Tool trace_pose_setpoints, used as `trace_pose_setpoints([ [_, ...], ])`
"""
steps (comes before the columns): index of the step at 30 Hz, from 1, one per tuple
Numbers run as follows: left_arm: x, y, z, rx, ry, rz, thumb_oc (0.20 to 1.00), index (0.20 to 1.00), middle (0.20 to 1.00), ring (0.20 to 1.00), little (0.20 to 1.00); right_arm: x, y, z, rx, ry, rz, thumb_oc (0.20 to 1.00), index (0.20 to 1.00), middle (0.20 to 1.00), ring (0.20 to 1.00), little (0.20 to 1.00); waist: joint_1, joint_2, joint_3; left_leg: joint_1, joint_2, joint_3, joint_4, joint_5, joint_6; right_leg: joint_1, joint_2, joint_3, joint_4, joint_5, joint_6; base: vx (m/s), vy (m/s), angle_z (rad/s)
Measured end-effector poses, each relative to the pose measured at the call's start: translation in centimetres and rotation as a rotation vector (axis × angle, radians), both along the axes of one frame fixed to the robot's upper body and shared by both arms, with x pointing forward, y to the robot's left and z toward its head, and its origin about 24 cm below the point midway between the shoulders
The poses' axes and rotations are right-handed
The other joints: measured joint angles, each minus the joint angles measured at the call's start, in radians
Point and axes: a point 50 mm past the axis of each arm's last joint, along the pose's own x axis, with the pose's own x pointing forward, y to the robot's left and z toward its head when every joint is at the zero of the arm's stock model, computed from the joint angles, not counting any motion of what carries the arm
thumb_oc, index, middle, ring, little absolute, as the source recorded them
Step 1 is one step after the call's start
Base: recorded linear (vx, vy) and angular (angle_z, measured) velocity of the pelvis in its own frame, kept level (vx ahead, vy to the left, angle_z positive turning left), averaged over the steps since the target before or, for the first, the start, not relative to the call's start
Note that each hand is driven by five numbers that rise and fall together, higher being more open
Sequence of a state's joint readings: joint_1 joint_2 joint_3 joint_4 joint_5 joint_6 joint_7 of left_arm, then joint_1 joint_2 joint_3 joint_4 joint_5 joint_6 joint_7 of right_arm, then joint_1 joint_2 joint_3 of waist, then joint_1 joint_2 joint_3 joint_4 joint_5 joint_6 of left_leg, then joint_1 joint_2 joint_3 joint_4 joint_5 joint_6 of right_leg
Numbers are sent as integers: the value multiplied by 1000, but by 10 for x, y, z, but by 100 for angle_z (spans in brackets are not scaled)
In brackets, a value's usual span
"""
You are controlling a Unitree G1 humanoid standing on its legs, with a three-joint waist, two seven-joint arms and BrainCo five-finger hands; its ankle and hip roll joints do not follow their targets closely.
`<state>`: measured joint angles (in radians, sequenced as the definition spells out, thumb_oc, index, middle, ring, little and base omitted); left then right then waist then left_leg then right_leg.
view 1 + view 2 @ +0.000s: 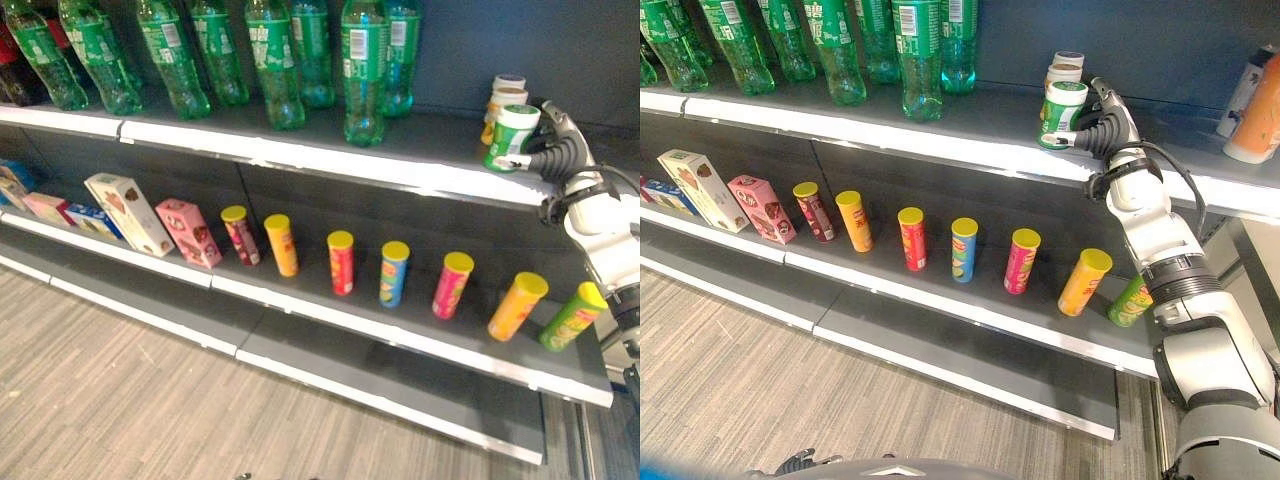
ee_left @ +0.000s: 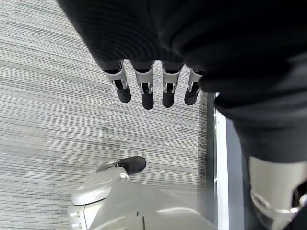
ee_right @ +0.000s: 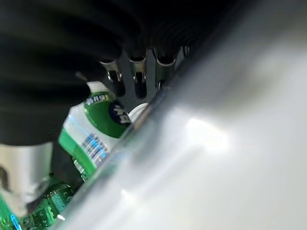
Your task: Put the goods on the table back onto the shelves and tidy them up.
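One green tub (image 1: 1062, 115) is what we are dealing with — it stands upright on the upper shelf (image 1: 940, 140), at about two o'clock in our head view, at the front of a short row with two pale tubs (image 1: 1064, 70) right behind it. Our right hand (image 1: 1102, 130) is at its side, at three o'clock from it, the thumb reaching to the tub's base. Whether the fingers are wrapped round it or merely lying against it we cannot tell; the right wrist view shows them straight beside the green label (image 3: 98, 125), not plainly closed. Our left hand (image 2: 153, 88) hangs over the floor, fingers straight, holding nothing.

The tub sits near the shelf's front edge, so our worry is a fall. If the hand draws off toward six o'clock while a fingertip drags on the label, the tub could tip forward off the edge and land among the upright cans (image 1: 394, 272) on the lower shelf (image 1: 400, 335). A push toward twelve o'clock — too firm — might knock the pale tubs over instead. The bottles (image 1: 364, 70) at ten o'clock look safely clear.
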<state>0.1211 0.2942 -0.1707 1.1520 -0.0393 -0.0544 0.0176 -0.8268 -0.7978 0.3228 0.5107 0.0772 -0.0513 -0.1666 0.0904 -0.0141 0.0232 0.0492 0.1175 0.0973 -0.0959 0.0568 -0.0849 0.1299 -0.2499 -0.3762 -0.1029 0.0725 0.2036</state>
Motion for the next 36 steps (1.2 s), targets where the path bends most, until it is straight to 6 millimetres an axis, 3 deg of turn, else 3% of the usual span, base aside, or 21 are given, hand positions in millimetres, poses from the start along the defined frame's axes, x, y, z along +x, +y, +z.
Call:
trace_pose_setpoints([
  [7, 0, -1, 0, -4, 1, 1, 1000, 1000, 1000, 1000, 1000, -2, 3, 3, 5, -27, 2, 1000, 1000, 1000, 1000, 1000, -4, 4, 4, 4, 0, 2, 0, 0, 0, -2, 0, 3, 0, 0, 0, -4, -4, 0],
  [10, -1, -3, -1, -8, 2, 3, 1000, 1000, 1000, 1000, 1000, -15, 4, 5, 41, -89, 24, 1000, 1000, 1000, 1000, 1000, -5, 10, 8, 6, 0, 5, 4, 3, -5, -3, 0, 5, 0, 0, 0, -23, -41, -1],
  [14, -2, -5, -2, -11, 10, 16, 1000, 1000, 1000, 1000, 1000, -34, 3, 5, 64, -144, 47, 1000, 1000, 1000, 1000, 1000, -44, 31, 20, 14, 2, 13, 4, 3, -5, -4, 2, 14, 0, 6, 1, -18, -49, -9],
  [19, 1, -4, -1, -7, -2, 20, 1000, 1000, 1000, 1000, 1000, -65, -10, 4, 89, -214, 42, 1000, 1000, 1000, 1000, 1000, -68, 49, 31, 33, 12, 45, 4, -1, -11, -5, 11, 44, -1, 6, 0, -32, -72, -15],
  [25, -2, -4, -1, -8, 7, 17, 1000, 1000, 1000, 1000, 1000, -82, -16, 9, 93, -278, 41, 1000, 1000, 1000, 1000, 1000, -101, 69, 30, 47, 22, 84, 0, -13, -16, -23, 17, 92, -1, 9, -1, -16, -48, -21],
  [31, 2, -5, -1, -13, -6, 17, 1000, 1000, 1000, 1000, 1000, -112, -30, 13, 114, -350, 27, 1000, 1000, 1000, 1000, 1000, -142, 92, 28, 64, 35, 112, -1, -20, -18, -24, 28, 117, -1, 11, -2, -17, -42, -15],
  [32, 4, -9, -1, -25, -17, 16, 1000, 1000, 1000, 1000, 1000, -127, -36, 9, 147, -351, 39, 1000, 1000, 1000, 1000, 1000, -147, 94, 28, 61, 36, 115, -1, -20, -18, -35, 32, 122, -1, 11, -4, -7, -20, -14],
  [36, 4, -25, -5, -83, -13, 12, 1000, 1000, 1000, 1000, 1000, -138, -47, 9, 244, -359, 81, 1000, 1000, 1000, 1000, 1000, -179, 112, 23, 70, 44, 138, -2, -24, -24, -39, 42, 144, -1, 13, -6, -4, 3, -16],
])
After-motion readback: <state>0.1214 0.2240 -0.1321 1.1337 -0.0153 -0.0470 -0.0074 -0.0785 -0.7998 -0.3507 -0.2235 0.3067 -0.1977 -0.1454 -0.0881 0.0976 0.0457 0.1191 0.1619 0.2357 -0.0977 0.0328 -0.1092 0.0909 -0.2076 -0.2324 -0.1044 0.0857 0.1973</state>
